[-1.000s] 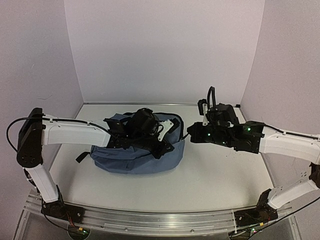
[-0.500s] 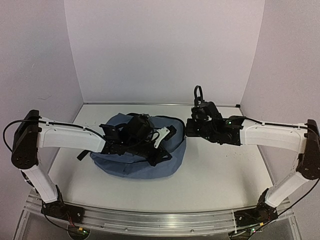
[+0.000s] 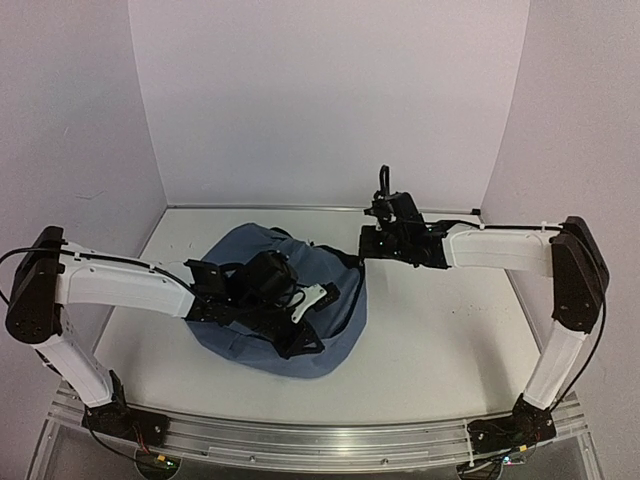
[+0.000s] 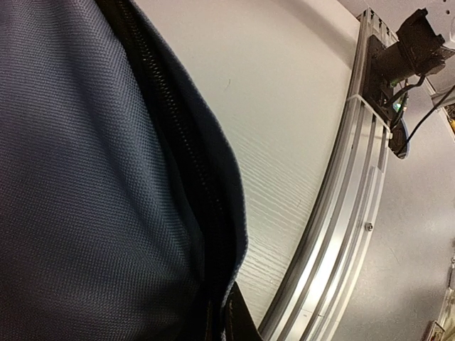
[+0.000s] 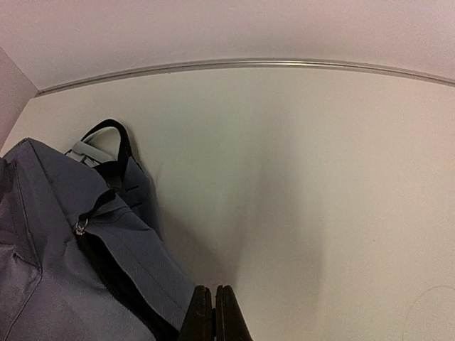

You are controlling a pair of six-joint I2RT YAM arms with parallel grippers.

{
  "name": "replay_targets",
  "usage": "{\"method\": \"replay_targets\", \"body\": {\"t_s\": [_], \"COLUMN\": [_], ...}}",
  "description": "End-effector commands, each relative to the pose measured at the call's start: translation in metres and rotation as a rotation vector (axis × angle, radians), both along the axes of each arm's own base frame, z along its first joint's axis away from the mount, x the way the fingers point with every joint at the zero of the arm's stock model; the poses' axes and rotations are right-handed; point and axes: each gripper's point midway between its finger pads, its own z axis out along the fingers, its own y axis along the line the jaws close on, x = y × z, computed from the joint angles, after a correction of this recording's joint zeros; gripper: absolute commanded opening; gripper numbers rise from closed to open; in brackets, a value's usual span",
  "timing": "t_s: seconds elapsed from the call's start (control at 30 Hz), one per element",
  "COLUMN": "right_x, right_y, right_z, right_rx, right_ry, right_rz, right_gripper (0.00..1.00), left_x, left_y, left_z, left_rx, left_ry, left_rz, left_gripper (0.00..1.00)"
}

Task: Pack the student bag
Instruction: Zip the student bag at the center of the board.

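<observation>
Student bag (image 3: 245, 250) on the counter (image 3: 440, 330), its zipper rim pinched between the closed left pincer (image 4: 225, 321) and the closed right pincer (image 5: 215, 312).

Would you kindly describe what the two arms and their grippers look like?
The left arm and right arm have white tubular links, black joint housings and thin black cables. Each ends in a black wrist block. The left gripper carries a white part; the right gripper has slim black tapered fingers.
</observation>
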Motion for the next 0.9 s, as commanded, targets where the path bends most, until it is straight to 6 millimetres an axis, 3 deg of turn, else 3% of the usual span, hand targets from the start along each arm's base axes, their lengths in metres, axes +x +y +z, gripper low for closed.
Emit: {"method": "replay_targets", "body": {"t_s": [0.0, 0.13, 0.2, 0.33, 0.43, 0.63, 0.73, 0.87], "right_x": [0.026, 0.004, -0.012, -0.041, -0.054, -0.066, -0.069, -0.072], "right_y": [0.028, 0.047, 0.051, 0.056, 0.053, 0.04, 0.037, 0.035], "right_z": [0.051, 0.054, 0.057, 0.068, 0.078, 0.101, 0.106, 0.105], "right_rx": [0.15, 0.24, 0.281, 0.337, 0.36, 0.412, 0.418, 0.416], "right_ry": [-0.137, -0.091, -0.073, -0.063, -0.071, -0.097, -0.106, -0.106], "right_rz": [0.09, 0.224, 0.267, 0.319, 0.322, 0.301, 0.298, 0.298], "right_gripper": [0.0, 0.0, 0.0, 0.0, 0.0, 0.0, 0.0, 0.0], "left_x": [-0.055, -0.047, -0.03, 0.006, 0.033, 0.089, 0.111, 0.128], "left_y": [0.027, 0.022, 0.012, -0.013, -0.031, -0.045, -0.047, -0.052], "left_z": [-0.009, 0.013, 0.032, 0.072, 0.093, 0.091, 0.077, 0.075], "left_rx": [0.077, 0.002, -0.05, -0.159, -0.231, -0.234, -0.183, -0.162], "left_ry": [0.193, 0.164, 0.11, 0.022, -0.036, -0.172, -0.231, -0.303], "left_rz": [-0.089, -0.037, 0.031, 0.174, 0.271, 0.489, 0.579, 0.628], "left_gripper": [0.0, 0.02, 0.1, 0.36, 0.43, 0.62, 0.69, 0.69]}}
